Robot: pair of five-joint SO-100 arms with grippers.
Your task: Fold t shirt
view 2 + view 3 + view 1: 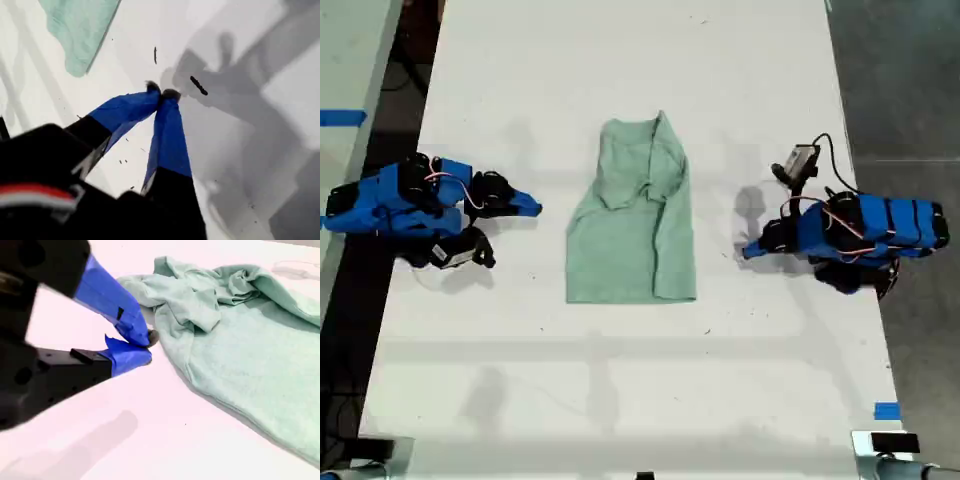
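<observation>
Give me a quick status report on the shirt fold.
My first gripper shut, empty, on bare table. My second gripper shut, empty, beside the t shirt. Shirt lies partly folded mid-table, sleeves tucked in. Nothing in the way.

t shirt (632, 215): pale mint green, soft fabric, lying flat on the white table at centre of the exterior view. Sleeves folded in over the body, bunched and wrinkled near the neckline at its 12 o'clock end. Hem at 6 o'clock, straight and smooth. Long edges run roughly 12-to-6. Nothing touching it.
</observation>
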